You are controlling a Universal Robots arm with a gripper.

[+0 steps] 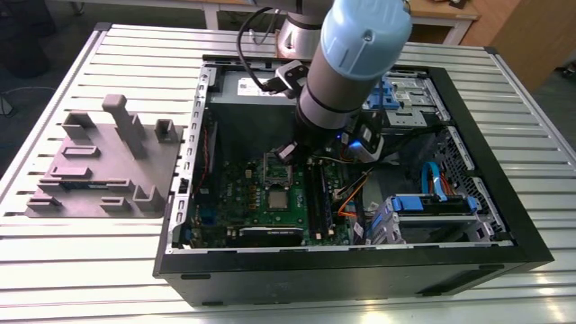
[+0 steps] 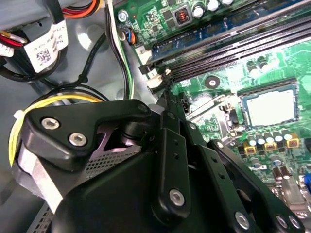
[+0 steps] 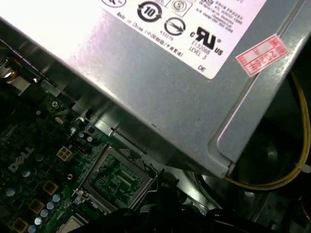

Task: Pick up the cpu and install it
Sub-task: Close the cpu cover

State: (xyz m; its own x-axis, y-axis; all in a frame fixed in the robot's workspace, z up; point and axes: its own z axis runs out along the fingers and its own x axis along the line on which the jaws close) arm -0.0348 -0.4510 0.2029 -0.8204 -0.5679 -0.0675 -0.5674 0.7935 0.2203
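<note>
Table of pale metal slats carries everything. On it sits the big black computer case, lid off, its insides open to the exterior view. My arm, pale blue at the joint, comes in from the far side and reaches down into that case. Out on the slats, on the exterior view's left and well apart from the case, rests the grey fixture block with its upright posts.

Inside the case, the grey power supply sits close to the first wrist view, its labelled face tilted across the picture. Below my wrist lies the green motherboard. The long dark memory slots run along it, beside the socket. Orange cables curl past on the exterior view's right.

My jaws hang low over the board, near the metal socket frame, which stands hinged open. My jaws are pressed together. My black linkage sits in the second wrist view's foreground with the tips near the middle of the picture.

And the cpu: it lies flat in the dark socket surround on the motherboard, silver top up, just beside the open frame and apart from me. Its corner peeks in at the edge of the first wrist view.
</note>
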